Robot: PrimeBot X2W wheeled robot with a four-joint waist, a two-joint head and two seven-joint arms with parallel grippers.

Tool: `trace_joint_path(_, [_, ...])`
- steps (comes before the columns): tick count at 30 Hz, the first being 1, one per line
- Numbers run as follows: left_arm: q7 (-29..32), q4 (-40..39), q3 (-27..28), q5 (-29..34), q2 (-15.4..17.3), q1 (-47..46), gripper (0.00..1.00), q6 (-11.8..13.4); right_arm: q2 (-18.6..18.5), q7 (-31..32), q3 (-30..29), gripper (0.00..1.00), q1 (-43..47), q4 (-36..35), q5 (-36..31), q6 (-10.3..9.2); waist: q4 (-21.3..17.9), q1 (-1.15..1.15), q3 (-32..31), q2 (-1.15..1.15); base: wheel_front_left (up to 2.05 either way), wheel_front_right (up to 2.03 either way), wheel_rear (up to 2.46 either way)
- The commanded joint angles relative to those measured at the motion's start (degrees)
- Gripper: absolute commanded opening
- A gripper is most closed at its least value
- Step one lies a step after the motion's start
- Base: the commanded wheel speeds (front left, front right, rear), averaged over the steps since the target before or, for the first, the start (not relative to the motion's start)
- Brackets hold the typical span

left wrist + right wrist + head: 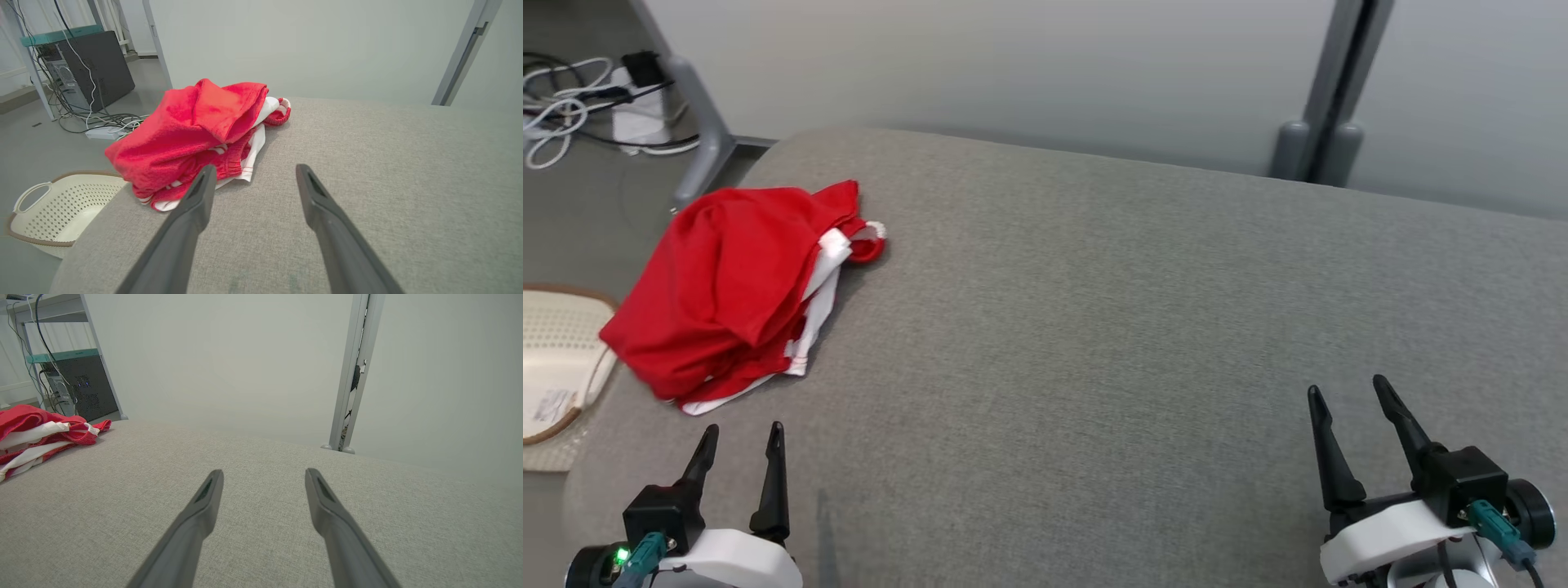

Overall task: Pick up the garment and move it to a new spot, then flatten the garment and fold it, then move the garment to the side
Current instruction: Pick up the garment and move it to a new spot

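A crumpled red garment [727, 286] with white trim lies in a heap at the far left of the grey cushioned surface [1111, 327], close to its left edge. In the left wrist view the garment [192, 130] sits just beyond my left fingertips, slightly to their left. My left gripper [745, 433] is open and empty at the lower left, a short way in front of the heap. At the lower right my right gripper [1347, 390] stands open and empty, far from the cloth. The right wrist view catches the garment [36, 433] at its left edge.
A cream perforated basket [556, 367] stands on the floor just off the surface's left edge, also seen as the basket [57, 208] in the left wrist view. Cables and a power strip [580, 98] lie on the floor at the back left. A grey post [1331, 90] rises behind.
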Motion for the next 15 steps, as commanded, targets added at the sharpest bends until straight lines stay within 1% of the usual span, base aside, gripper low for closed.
trace_joint_path(1, [-0.13,0.13,0.47,0.18,0.12,0.16,1.0,-0.05,-0.41,-0.32,0.63,1.0,-0.82,0.29,0.25,0.01,4.84,0.0,0.88,0.0,0.0,0.0,0.0])
trace_joint_path(4, [-0.12,0.01,1.22,-0.15,0.12,0.53,1.0,-0.01,-0.4,-0.32,2.1,1.0,-1.62,0.89,0.53,0.01,7.47,0.0,1.28,0.0,0.0,0.0,0.0])
trace_joint_path(7, [-0.13,0.04,2.16,-0.42,0.15,1.01,1.0,-0.04,-0.41,-0.32,4.13,1.0,-2.13,1.45,0.95,0.01,9.26,0.0,1.24,0.0,0.0,0.0,0.0])
trace_joint_path(11, [-0.13,-0.38,2.97,-0.55,0.04,1.47,1.0,-0.07,-0.46,-0.32,5.38,1.0,-2.72,1.84,1.22,0.01,10.1,0.0,1.54,0.0,0.0,0.0,0.0])
trace_joint_path(15, [-0.13,-0.77,3.98,-0.68,-0.07,1.96,1.0,-0.15,-0.43,-0.32,6.26,1.0,-3.23,2.02,1.19,0.01,9.95,0.0,2.05,0.0,0.0,0.0,0.0])
